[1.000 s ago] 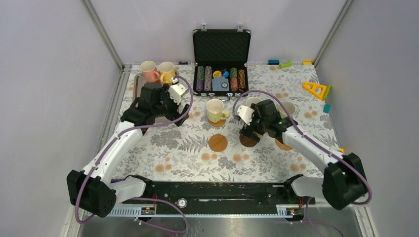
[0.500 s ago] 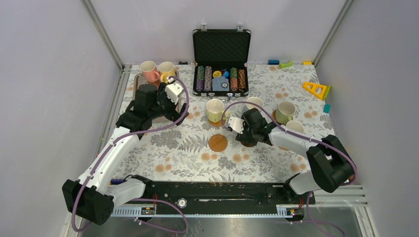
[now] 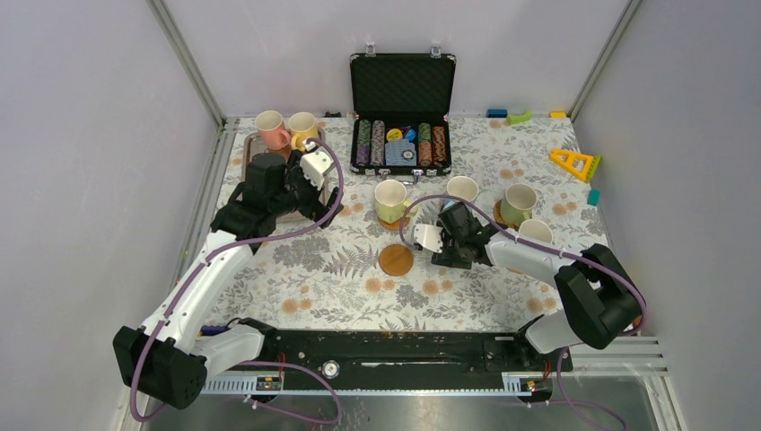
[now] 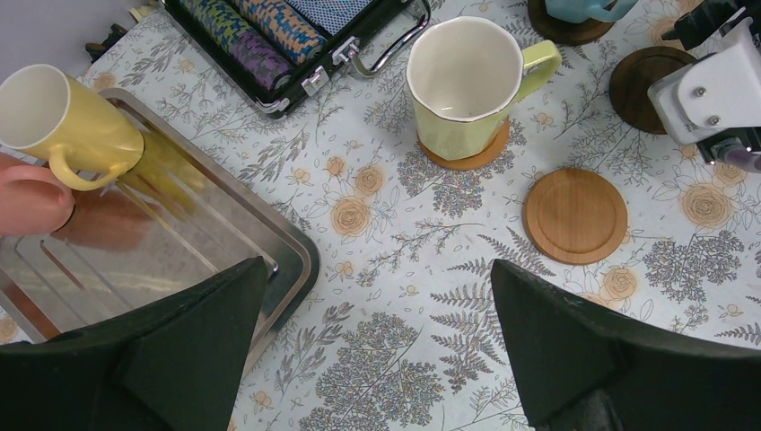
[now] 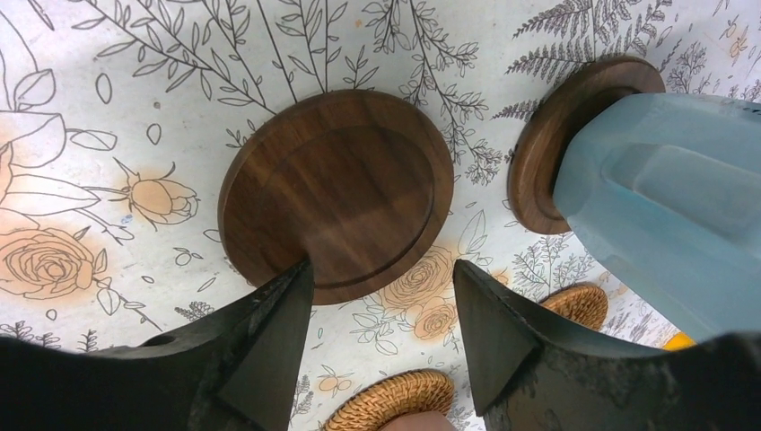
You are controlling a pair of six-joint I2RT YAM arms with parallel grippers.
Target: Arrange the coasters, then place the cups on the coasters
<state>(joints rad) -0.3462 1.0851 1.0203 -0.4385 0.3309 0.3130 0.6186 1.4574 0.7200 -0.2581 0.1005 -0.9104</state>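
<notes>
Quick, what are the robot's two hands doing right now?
Left gripper: open, holding nothing.
Right gripper: open, fingertips at the dark wooden coaster edge, nothing held.

Just ahead of the right end effector (image 5: 381,269) we see a dark coaster (image 5: 336,180) of smooth, satin-grained wood. To its right the light blue mug (image 5: 664,197) is glossy ceramic; nearer us, a woven coaster (image 5: 386,395) looks rough. Left of the left end effector (image 4: 379,265), the tray (image 4: 179,260) is shiny, reflective metal.

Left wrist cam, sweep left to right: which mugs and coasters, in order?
pink mug → yellow mug → pale green mug on its tan coaster → bare light wood coaster → dark brown coaster. Tray and chip case span too wide to place.
</notes>
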